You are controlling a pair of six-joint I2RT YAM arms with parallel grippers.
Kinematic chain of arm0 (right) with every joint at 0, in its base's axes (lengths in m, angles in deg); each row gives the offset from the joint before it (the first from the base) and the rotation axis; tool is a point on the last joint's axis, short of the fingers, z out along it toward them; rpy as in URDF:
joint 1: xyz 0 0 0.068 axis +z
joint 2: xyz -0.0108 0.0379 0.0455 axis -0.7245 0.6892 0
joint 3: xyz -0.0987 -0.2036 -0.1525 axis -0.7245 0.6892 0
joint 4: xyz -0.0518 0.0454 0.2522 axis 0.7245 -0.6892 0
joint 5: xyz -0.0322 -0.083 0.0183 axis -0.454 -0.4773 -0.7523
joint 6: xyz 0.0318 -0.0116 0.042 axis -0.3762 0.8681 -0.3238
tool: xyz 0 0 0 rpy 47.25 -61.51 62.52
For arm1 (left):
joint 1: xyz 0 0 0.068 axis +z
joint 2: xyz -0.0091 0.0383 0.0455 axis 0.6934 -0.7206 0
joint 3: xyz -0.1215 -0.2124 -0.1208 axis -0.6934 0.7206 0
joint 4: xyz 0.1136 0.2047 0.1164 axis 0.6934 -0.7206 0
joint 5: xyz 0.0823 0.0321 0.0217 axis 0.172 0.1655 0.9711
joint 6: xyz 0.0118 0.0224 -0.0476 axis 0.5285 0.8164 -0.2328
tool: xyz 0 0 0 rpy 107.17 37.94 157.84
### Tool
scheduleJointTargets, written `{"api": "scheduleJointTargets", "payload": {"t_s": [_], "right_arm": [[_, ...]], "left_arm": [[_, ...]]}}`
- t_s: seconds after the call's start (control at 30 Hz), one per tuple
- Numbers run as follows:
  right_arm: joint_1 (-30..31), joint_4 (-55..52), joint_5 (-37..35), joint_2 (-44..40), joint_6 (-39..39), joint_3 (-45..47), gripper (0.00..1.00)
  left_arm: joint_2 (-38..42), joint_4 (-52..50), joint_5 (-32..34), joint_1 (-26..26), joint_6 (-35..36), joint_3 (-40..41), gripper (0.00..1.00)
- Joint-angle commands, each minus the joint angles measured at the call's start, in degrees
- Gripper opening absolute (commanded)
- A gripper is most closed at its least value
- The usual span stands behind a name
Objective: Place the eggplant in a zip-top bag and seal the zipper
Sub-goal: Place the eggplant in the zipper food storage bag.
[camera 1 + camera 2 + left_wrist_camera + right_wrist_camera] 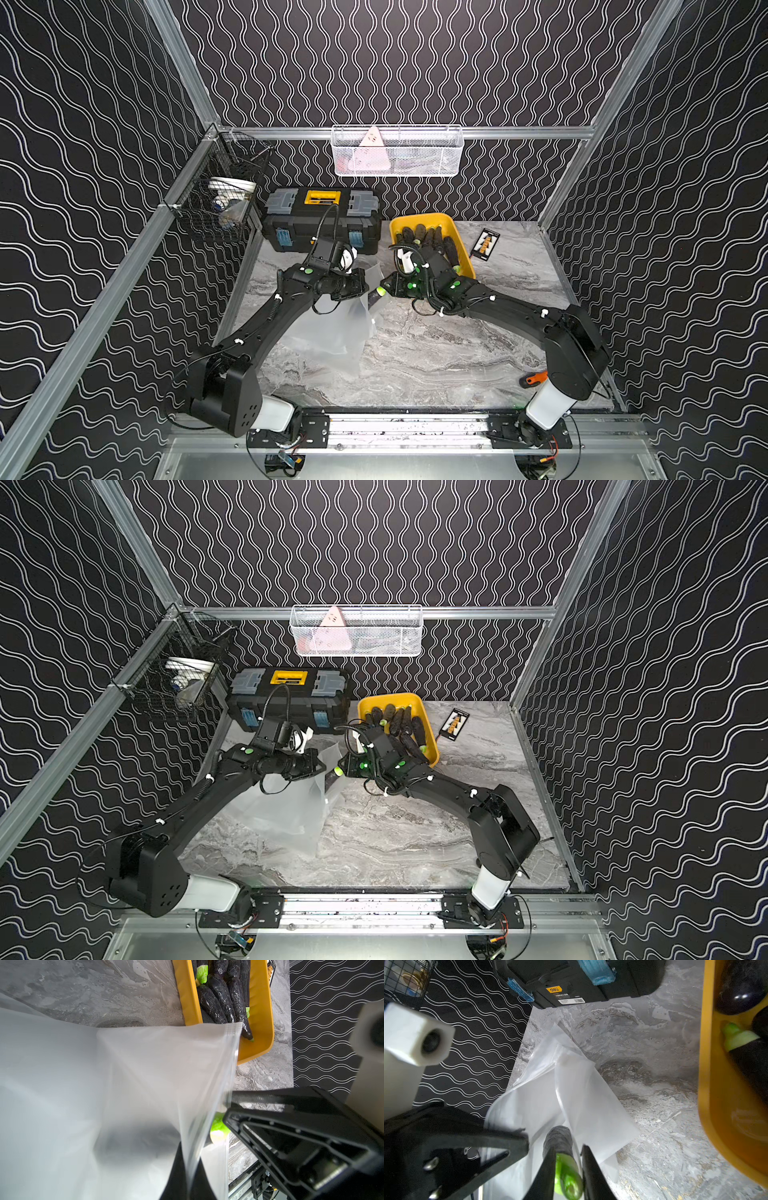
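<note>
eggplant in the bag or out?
Looks partly in. The eggplant's dark end sits inside the zip-top bag's mouth, a shadow through the film; its green stem is outside, between the fingers of the right gripper.

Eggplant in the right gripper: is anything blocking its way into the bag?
Nothing visible does. The right gripper holds the eggplant by its green stem, tip at the open mouth of the zip-top bag; the left gripper pinches the rim off to one side.

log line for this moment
left gripper: shut on clear plastic zip-top bag | right gripper: shut on dark purple green-stemmed eggplant, tip in bag mouth | zipper: open
</note>
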Motion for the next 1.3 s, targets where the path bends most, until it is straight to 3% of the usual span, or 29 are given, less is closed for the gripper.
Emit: {"api": "scheduleJointTargets", "payload": {"t_s": [0.0,0.6,1.03,1.13,1.27], "right_arm": [[0.39,-0.23,-1.7,-1.25,-0.77,-0.08,0.23],[5.45,-2.37,-7.86,-1.44,0.22,-3.1,0.18],[5.06,4.25,-10.99,6.58,-3.18,-4.43,0.17],[5.06,3.7,-10.37,9.12,-2.83,-7.86,0.19],[5.05,1.25,-7.89,10.6,-2.22,-10.94,0.29]], "left_arm": [[-0.01,-0.16,0.75,-0.1,1.28,-0.46,0.0],[0.33,-0.46,0.45,-0.1,0.96,-0.9,0.0],[2.57,-1.84,-1.29,-0.1,1.11,-1.98,0.0],[2.77,-1.87,-1.41,-0.1,0.94,-1.77,0.0],[2.52,-1.35,-1.25,-0.02,0.44,-1.17,0.0]]}}
